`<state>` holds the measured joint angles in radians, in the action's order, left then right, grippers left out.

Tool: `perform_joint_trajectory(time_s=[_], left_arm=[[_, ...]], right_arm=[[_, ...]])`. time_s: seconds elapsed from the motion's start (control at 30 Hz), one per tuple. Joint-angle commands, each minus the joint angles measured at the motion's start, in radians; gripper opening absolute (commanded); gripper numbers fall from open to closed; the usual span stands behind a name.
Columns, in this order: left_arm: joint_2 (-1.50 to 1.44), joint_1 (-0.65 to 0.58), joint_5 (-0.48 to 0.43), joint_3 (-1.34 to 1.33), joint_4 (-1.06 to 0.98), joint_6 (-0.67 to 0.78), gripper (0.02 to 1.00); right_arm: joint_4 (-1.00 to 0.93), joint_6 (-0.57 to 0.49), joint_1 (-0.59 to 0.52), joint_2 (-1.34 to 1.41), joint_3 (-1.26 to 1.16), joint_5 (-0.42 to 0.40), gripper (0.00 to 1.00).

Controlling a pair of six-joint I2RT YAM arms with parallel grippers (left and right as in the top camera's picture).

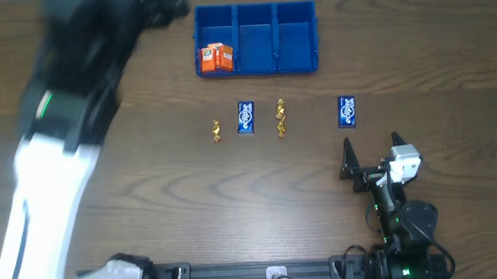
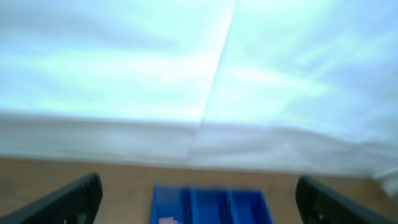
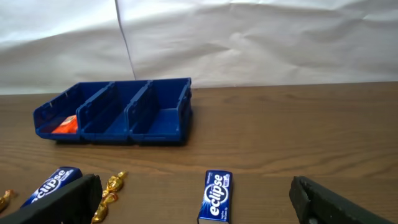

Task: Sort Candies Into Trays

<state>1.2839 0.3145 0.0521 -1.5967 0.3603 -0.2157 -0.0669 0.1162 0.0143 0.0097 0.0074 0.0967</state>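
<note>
Plainly, a boxy three-bay plastic tray [image 1: 256,38] sits on wood-grain table [image 1: 192,192]

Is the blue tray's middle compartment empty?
Empty: the middle compartment of the blue tray shows bare floor; orange packs lie in the left compartment.

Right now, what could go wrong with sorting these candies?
The gold candies lie close beside a blue pack, so a pincer might knock or grab both. The right pincer is open near the other blue pack, which lies flat and may slip. The orange candies sit in the tray's left bin, so a different candy dropped there would mix kinds.
</note>
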Motion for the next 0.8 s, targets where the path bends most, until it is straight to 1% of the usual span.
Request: perform_joint_trajectory(time_s=[0.03,0.23,0.33,0.43,0.6,0.8], left_arm=[[-0.277,-0.06,0.004,0.39,-0.159,0.137,1.0],[-0.63,-0.172,-0.018,0.774,-0.362,0.25,0.996],[-0.763,-0.249,-0.073,0.922,-0.43,0.301,0.998],[-0.873,-0.316,-0.124,1.049,-0.451,0.307,0.998],[-1.007,-0.321,-0.131,1.223,-0.472,0.307,0.998],[-1.143,-0.322,-0.15,1.422,-0.575,0.306,0.998]], right_arm=[[-0.01,-0.013,-0.006,-0.007,0.0,-0.006,0.998],[-0.01,-0.013,-0.006,-0.007,0.0,-0.006,0.998],[-0.01,-0.013,-0.006,-0.007,0.0,-0.006,0.998],[-0.01,-0.013,-0.006,-0.007,0.0,-0.006,0.998],[-0.01,-0.013,-0.006,-0.007,0.0,-0.006,0.998],[-0.01,-0.013,-0.006,-0.007,0.0,-0.006,0.998]])
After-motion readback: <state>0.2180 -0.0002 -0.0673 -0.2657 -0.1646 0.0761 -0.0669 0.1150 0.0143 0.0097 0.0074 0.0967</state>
